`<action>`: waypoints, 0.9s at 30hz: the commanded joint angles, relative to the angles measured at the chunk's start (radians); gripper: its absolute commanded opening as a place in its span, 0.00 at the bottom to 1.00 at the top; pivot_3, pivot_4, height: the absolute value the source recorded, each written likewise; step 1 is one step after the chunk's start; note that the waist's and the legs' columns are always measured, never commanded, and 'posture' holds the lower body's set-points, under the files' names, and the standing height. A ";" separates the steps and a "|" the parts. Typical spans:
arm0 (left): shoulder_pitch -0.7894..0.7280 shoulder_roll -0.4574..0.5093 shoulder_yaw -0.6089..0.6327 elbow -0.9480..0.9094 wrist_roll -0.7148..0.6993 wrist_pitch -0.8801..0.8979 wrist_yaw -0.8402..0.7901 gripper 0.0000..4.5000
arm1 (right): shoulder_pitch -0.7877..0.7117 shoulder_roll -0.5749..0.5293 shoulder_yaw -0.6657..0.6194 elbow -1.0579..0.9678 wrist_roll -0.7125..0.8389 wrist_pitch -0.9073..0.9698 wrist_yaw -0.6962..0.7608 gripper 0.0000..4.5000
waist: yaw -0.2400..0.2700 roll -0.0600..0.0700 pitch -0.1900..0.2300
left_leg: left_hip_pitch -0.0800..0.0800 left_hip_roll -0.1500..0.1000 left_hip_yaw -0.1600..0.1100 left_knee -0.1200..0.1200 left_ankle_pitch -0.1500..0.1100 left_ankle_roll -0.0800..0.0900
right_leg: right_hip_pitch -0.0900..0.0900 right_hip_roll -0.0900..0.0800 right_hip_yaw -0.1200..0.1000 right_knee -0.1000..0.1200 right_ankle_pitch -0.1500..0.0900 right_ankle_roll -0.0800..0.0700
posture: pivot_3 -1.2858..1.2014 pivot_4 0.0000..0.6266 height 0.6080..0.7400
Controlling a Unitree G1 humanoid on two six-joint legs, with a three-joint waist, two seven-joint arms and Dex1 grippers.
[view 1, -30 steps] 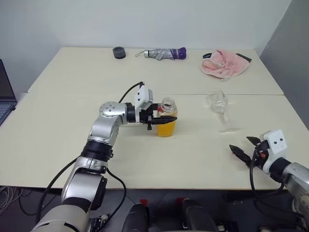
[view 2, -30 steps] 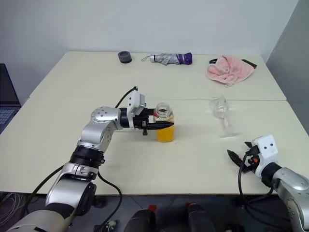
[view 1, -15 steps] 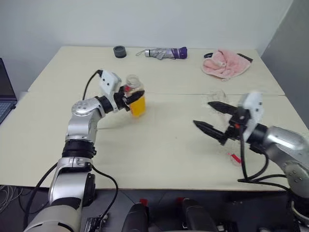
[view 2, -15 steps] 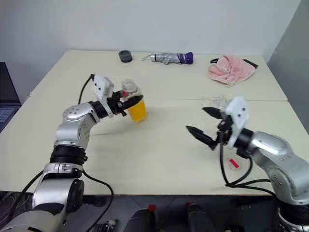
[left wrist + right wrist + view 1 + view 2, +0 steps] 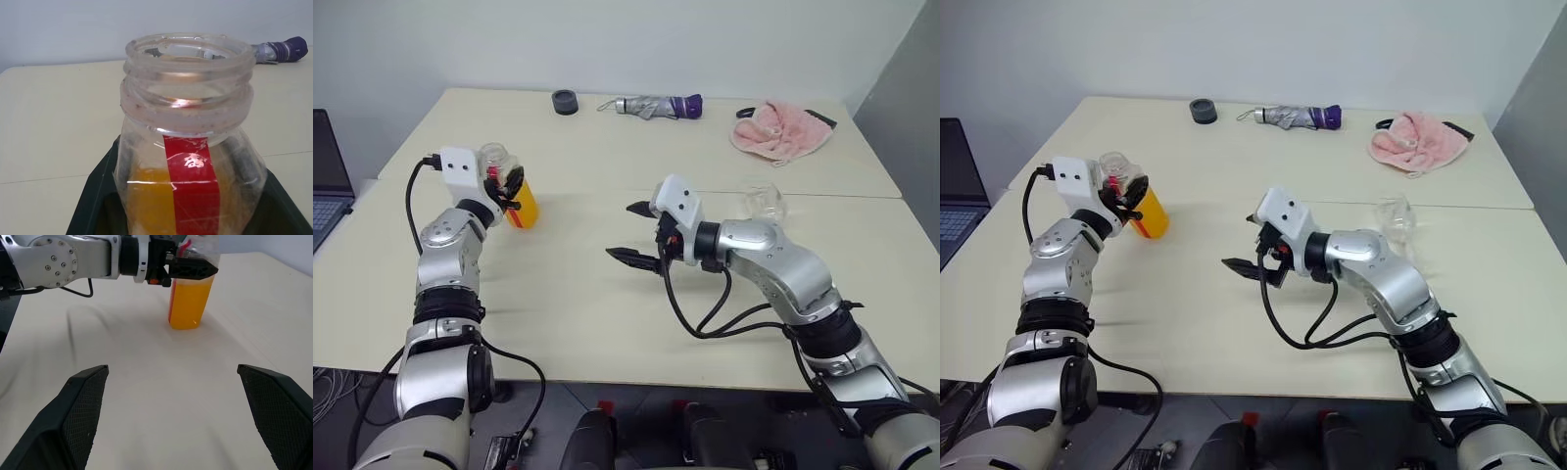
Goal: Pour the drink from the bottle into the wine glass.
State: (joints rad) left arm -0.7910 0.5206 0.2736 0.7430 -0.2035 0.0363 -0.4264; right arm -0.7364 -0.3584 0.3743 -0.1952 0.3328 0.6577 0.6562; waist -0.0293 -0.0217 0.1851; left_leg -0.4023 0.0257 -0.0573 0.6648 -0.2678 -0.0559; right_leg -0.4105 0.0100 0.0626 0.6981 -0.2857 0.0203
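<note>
From the head cameras I have the left gripper (image 5: 505, 186) clamped on the bottle (image 5: 512, 192), out over the left part of the table (image 5: 607, 323). The bottle stands nearly upright, tipped slightly, its mouth uncapped, and the drink (image 5: 521, 210) fills its lower part. My right gripper (image 5: 628, 233) hangs over the middle of the table with its two black fingers spread wide and nothing between them. The wine glass (image 5: 764, 204) shows just behind my right forearm on the right side, well apart from the bottle; the arm covers its stem, so I cannot tell how it stands. Along the far edge lie a small dark round cap-like object (image 5: 566, 101), a folded umbrella (image 5: 655, 106) and a pink cloth (image 5: 781, 130). A laptop (image 5: 328, 176) sits off the table's left edge.

In the left wrist view I see the bottle's open threaded neck (image 5: 188, 85) close up, the red label strip (image 5: 193, 191) running down its front, orange liquid behind it, and the gripper's dark jaws hugging both sides.

In the right wrist view my own fingers (image 5: 83, 404) stand far apart, empty, above the bare tabletop; beyond them the other gripper grips the bottle at its shoulder.
</note>
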 commanded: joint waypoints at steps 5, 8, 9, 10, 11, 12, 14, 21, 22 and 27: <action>0.013 -0.011 0.001 0.000 0.006 -0.034 0.024 0.89 | 0.000 0.029 -0.009 -0.045 -0.028 -0.014 0.017 1.00 | -0.003 0.000 0.000 | 0.001 0.000 0.000 0.000 0.000 0.000 | 0.000 0.004 0.000 0.001 0.000 0.000 | 0.52 0.24 1.00; 0.033 -0.015 0.003 -0.022 0.004 -0.032 0.030 0.99 | 0.020 0.027 -0.011 -0.069 -0.031 0.000 0.021 1.00 | -0.003 0.000 0.000 | 0.001 0.000 0.000 0.000 0.000 0.000 | 0.000 0.004 0.000 0.001 0.000 0.000 | 0.52 0.24 1.00; 0.041 -0.016 0.004 -0.032 0.002 -0.032 0.032 0.99 | 0.026 0.027 -0.012 -0.077 -0.031 0.005 0.022 1.00 | -0.003 0.000 0.000 | 0.001 0.001 0.000 0.000 0.000 0.000 | 0.000 0.004 0.000 0.001 0.000 0.000 | 0.52 0.24 1.00; 0.049 -0.017 0.006 -0.041 0.001 -0.032 0.037 0.99 | 0.032 0.027 -0.013 -0.083 -0.032 0.010 0.023 1.00 | -0.003 0.000 0.000 | 0.001 0.001 0.000 0.000 0.000 0.000 | 0.000 0.004 0.000 0.001 0.000 0.000 | 0.52 0.24 1.00; 0.061 -0.018 0.007 -0.052 0.002 -0.032 0.043 0.99 | 0.038 0.026 -0.014 -0.091 -0.032 0.014 0.023 1.00 | -0.003 0.000 0.000 | 0.001 0.001 0.000 0.000 0.000 0.000 | 0.000 0.004 0.000 0.001 0.000 0.000 | 0.52 0.24 1.00; 0.072 -0.019 0.007 -0.065 0.002 -0.033 0.048 0.99 | 0.044 0.025 -0.016 -0.097 -0.032 0.018 0.022 1.00 | -0.003 0.000 0.000 | 0.001 0.001 0.000 0.000 0.000 0.000 | 0.000 0.003 0.000 0.001 0.000 0.000 | 0.52 0.24 1.00; 0.102 -0.024 0.009 -0.100 0.004 -0.033 0.066 0.99 | 0.057 0.023 -0.018 -0.111 -0.033 0.027 0.020 1.00 | -0.003 0.000 0.000 | 0.001 0.001 0.000 0.000 0.000 0.000 | 0.000 0.003 0.000 0.001 0.000 0.000 | 0.52 0.24 1.00; 0.231 -0.043 0.006 -0.258 0.012 -0.006 0.121 0.99 | 0.098 0.019 -0.019 -0.153 -0.032 0.056 0.010 1.00 | -0.003 0.000 0.000 | 0.001 0.002 -0.001 0.000 0.000 0.000 | 0.000 0.002 0.000 0.001 0.000 0.000 | 0.52 0.24 1.00; 0.247 -0.045 0.005 -0.277 0.013 0.000 0.127 0.99 | 0.103 0.019 -0.020 -0.157 -0.032 0.060 0.008 1.00 | -0.003 0.000 0.000 | 0.001 0.002 -0.001 0.000 0.000 0.000 | 0.000 0.002 0.000 0.001 0.000 0.000 | 0.52 0.24 1.00; 0.330 -0.052 0.008 -0.389 0.012 0.031 0.155 0.99 | 0.132 0.007 -0.028 -0.179 -0.030 0.075 0.010 1.00 | -0.003 0.000 0.000 | 0.001 0.002 -0.001 0.000 0.000 0.000 | 0.001 0.002 0.000 0.001 0.000 0.000 | 0.52 0.24 1.00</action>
State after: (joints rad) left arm -0.4706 0.4622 0.2724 0.4242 -0.1961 0.0633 -0.2868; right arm -0.6050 -0.3448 0.3728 -0.3312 0.2968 0.7331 0.6691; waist -0.0319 -0.0218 0.1850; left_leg -0.4011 0.0278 -0.0578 0.6645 -0.2677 -0.0561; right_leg -0.4099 0.0118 0.0630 0.6985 -0.2855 0.0199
